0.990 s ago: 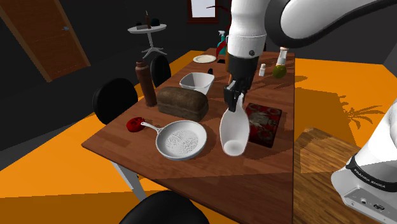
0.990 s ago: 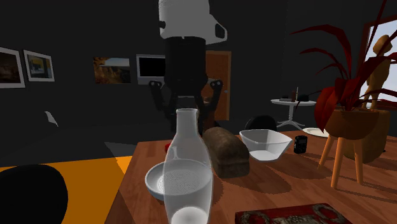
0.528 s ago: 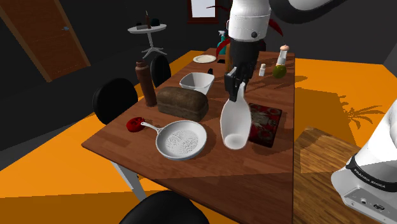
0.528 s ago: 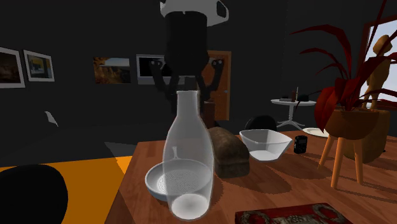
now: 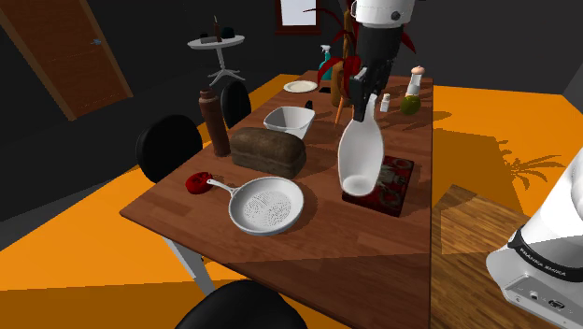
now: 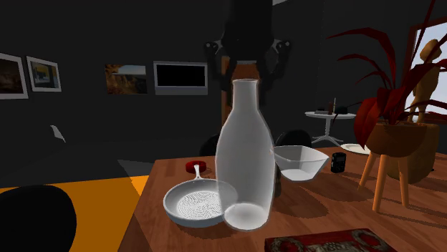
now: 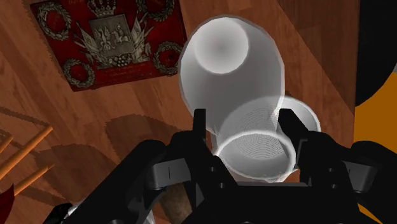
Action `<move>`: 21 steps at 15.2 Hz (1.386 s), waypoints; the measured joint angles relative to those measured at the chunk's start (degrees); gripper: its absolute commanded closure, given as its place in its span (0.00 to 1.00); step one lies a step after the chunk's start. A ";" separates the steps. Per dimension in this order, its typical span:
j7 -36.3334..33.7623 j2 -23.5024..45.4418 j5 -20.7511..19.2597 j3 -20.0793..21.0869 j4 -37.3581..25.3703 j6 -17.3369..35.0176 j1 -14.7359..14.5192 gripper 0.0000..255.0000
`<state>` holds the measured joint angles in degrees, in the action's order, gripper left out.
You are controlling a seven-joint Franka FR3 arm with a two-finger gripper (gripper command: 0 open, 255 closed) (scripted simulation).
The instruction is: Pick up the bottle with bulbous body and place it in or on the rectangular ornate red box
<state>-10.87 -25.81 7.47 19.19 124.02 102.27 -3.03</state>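
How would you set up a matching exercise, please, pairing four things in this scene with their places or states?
Things:
1. bottle
2. pan
3. loaf
4. box

Descriptions:
A. brown, beside the bowl
B. off the table, clasped at the neck by the tool
C. red, lying flat on the table
D. white, with a long handle

Pairs: 1-B, 2-D, 3-A, 4-C.
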 measured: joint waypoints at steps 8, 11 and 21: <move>10.84 -1.70 -2.95 -8.79 -2.87 -5.23 3.58 1.00; 14.77 -1.98 -4.16 -11.97 -4.82 -7.67 4.89 1.00; 22.35 -0.34 -6.47 -17.65 -6.11 -7.56 7.43 1.00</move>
<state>11.48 -26.15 1.00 1.54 117.91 94.71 4.40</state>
